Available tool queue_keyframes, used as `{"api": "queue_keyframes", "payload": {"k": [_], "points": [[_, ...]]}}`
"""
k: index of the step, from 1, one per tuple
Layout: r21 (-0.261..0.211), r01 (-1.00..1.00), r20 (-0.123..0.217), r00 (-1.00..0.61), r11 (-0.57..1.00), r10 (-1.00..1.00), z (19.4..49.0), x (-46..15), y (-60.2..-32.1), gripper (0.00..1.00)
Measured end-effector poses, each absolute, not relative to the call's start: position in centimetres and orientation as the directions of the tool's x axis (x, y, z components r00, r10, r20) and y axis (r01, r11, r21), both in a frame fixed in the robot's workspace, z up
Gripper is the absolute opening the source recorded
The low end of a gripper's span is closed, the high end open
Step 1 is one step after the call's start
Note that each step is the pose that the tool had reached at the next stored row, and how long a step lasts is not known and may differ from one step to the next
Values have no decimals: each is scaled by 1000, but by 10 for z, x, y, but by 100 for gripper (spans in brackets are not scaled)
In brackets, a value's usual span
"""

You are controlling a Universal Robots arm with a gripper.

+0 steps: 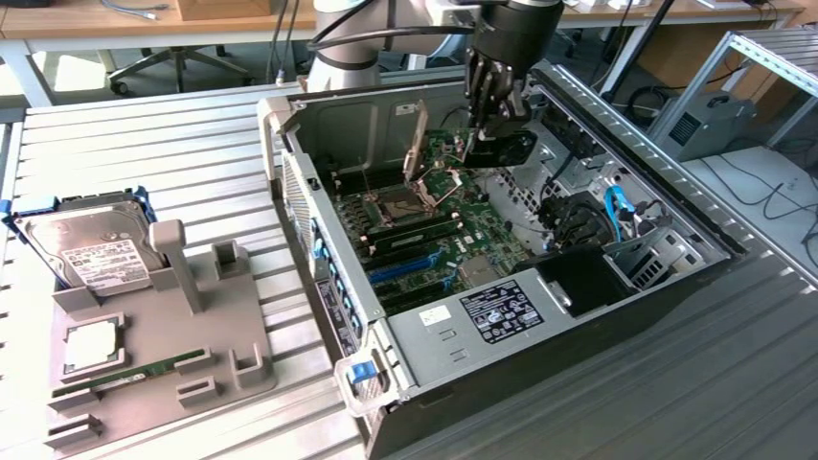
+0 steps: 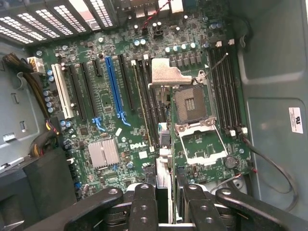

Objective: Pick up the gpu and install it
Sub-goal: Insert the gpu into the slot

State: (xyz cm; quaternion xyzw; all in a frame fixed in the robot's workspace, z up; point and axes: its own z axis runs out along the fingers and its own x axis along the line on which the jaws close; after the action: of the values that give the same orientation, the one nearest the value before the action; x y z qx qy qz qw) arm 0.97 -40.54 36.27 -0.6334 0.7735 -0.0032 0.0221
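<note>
1. Hand [image 1: 492,134]: black, on the arm, reaching down into the open computer case; its fingers [image 2: 144,207] are pinched on the gpu
2. Gpu [image 1: 501,149]: dark card held edge-on in the hand, hanging above the motherboard near the back of the case, clear of the slots; in the wrist view it is a thin upright edge [image 2: 162,185] between the fingers
3. Computer case [image 1: 422,331]: lying on its side on the bench, side panel off, insides facing up
4. Motherboard [image 2: 108,115]: green, with a blue slot [image 2: 115,91], black slots beside it, a white slot [image 2: 62,91] and a small silver heatsink [image 2: 103,153]
5. Processor socket [image 2: 190,103]: open, its metal lid [image 2: 168,74] tilted up
6. Bench [image 1: 153,144]: slatted metal
7. Grey holder [image 1: 160,335]: on the bench at the exterior view's left, well apart from the case
8. Hard drive [image 1: 90,244]: silver with white label, standing tilted at the back of the holder
9. Memory stick [image 1: 141,369]: narrow, green, lying in the holder
</note>
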Motion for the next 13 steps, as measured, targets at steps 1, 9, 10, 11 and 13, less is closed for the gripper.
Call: {"api": "queue_keyframes", "payload": {"k": [1, 9, 10, 11, 13], "points": [[-33, -980, -30, -194, 195, -981, 363, 10, -405, 27], [-33, -984, -30, -174, 175, -984, 363, 10, -405, 27], [-33, -985, -30, -171, 172, -985, 363, 10, -405, 27], [-33, -985, -30, -168, 169, -985, 363, 10, -405, 27], [-33, -986, -30, -161, 162, -987, 363, 10, -405, 27]]}}
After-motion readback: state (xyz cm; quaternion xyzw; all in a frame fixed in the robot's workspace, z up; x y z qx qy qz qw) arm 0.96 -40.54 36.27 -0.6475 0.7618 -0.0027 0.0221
